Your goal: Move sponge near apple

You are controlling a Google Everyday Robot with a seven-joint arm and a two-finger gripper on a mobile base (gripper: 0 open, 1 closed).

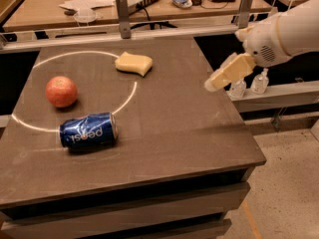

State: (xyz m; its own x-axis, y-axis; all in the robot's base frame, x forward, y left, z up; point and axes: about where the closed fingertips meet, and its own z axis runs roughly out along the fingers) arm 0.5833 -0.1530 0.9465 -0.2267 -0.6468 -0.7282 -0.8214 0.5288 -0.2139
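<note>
The sponge (133, 63) lies on the desk (189, 133) toward the upper middle of the frame, on the far arc of a white ring (130, 94). The apple (62, 91) sits inside that ring at the left, well apart from the sponge. A dented blue Pepsi can (88, 131) lies on its side below the apple. The claw (213, 83) hangs over the desk's right edge, at the frame's right; whether it is apart or together I cannot tell.
</note>
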